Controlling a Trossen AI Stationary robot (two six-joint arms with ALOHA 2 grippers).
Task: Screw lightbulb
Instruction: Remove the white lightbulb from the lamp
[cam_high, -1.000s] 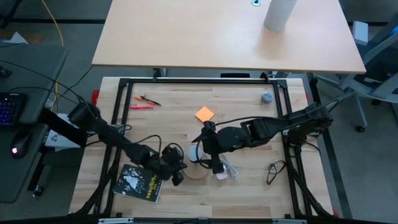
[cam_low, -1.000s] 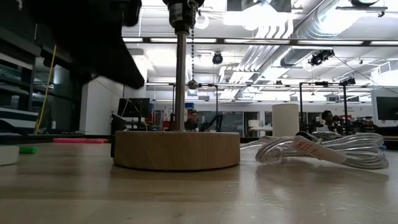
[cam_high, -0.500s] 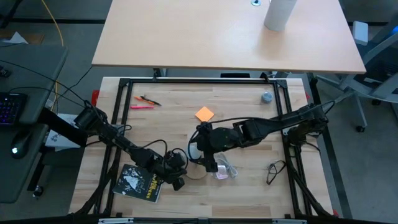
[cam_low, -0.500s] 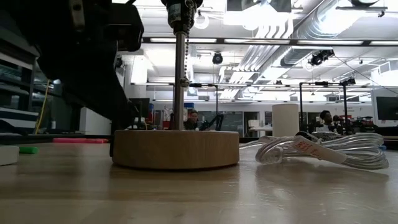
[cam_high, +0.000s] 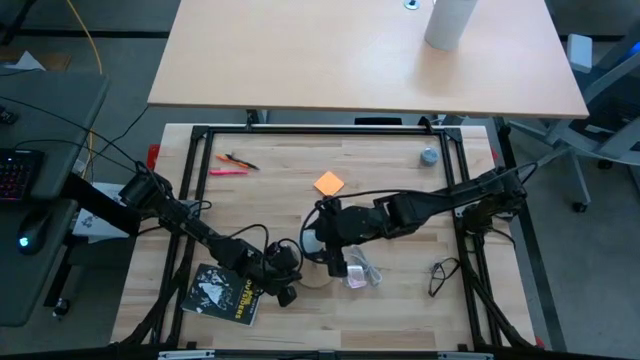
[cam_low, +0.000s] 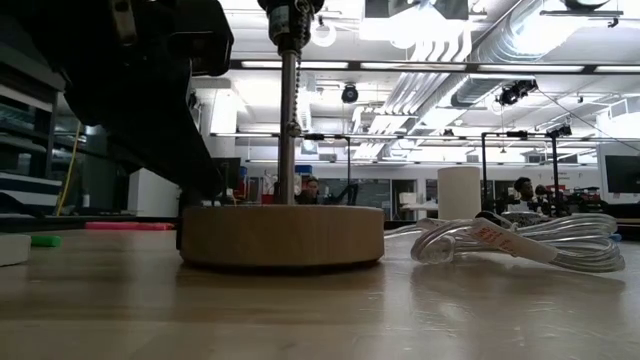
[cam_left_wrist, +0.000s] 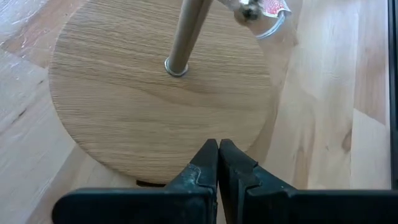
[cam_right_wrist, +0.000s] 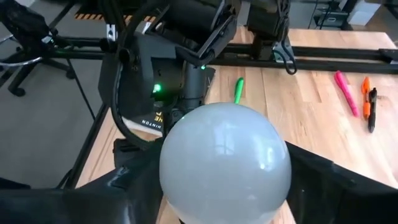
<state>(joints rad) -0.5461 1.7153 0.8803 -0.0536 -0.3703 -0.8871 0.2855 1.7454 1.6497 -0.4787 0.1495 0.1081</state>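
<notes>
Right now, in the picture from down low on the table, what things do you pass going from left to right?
Green marker → pink marker → round wooden lamp base with its metal pole → white cylinder far behind → bundled white cord.

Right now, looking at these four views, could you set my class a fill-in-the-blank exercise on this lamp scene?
1. The right end effector has its fingers on either side of the white ____.
2. The left end effector is ____, its tips at the edge of the base.
3. The base is made of ____.
4. A metal ____ rises from the middle of the base.

Missing words: bulb; shut; wood; pole
</notes>
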